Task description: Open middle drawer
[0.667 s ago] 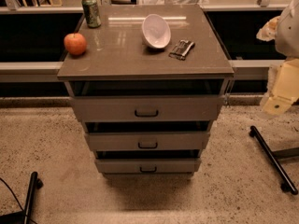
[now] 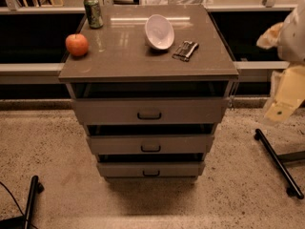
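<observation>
Speckled floor [image 2: 57, 142], cabinet [image 2: 109, 111] beneath a worktop [image 2: 124, 56].
Middle drawer [image 2: 150, 144] lies well left of the gripper [image 2: 285, 99]; the gripper is fully open.

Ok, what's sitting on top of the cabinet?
An apple, a green can, a white bowl tipped on its side and a small dark object. The bowl hides the spot under it. The gripper hangs right of the cabinet.

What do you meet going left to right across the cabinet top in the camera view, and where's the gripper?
Apple → green can → white bowl → small dark object; the gripper hangs off the cabinet's right side, away from the middle drawer.
</observation>
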Controlling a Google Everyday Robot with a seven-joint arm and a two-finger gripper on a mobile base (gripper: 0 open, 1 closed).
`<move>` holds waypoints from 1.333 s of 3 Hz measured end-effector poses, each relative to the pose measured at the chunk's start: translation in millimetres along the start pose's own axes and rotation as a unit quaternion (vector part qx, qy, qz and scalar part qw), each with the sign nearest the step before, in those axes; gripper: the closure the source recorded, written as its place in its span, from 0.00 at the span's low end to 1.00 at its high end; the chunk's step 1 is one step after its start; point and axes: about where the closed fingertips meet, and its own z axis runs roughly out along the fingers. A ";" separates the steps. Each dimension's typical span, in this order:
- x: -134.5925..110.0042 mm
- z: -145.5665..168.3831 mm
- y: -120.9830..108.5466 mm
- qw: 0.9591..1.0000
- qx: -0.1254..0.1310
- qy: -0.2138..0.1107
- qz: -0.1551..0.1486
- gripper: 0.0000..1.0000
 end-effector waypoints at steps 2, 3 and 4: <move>45.7 126.1 31.6 0.986 -0.049 -0.149 0.048 0.00; 55.7 129.7 30.5 0.986 -0.028 -0.160 0.044 0.00; 47.9 146.9 42.1 0.985 -0.036 -0.164 0.038 0.00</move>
